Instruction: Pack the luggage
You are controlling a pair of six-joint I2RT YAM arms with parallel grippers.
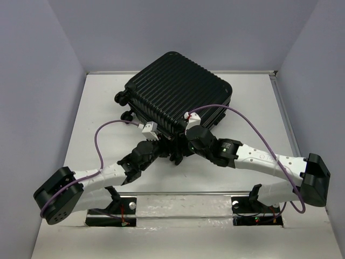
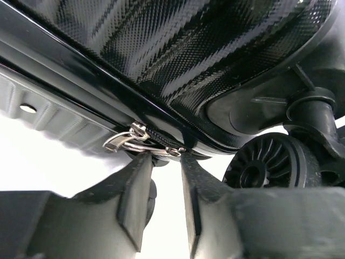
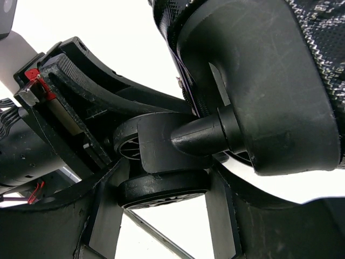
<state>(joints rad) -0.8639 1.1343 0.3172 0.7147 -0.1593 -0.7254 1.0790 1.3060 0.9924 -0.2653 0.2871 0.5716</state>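
Find the luggage (image 1: 178,86) lying shut at the far middle of the table (image 1: 97,108). Note the right fingers (image 3: 221,210) about half open, pressed on both sides of a wheel (image 3: 161,189) to stop any sliding. See the left fingers (image 2: 137,189) a little apart, tips right at the zip pull (image 2: 126,141); cannot tell if pinched yet. Get the metal tab well between the tips, squeeze, then pull slowly along the zip line, never away from it.

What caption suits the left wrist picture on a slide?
Left jaws, slightly apart, just under the metal zipper pulls of the black suitcase, a wheel at right.
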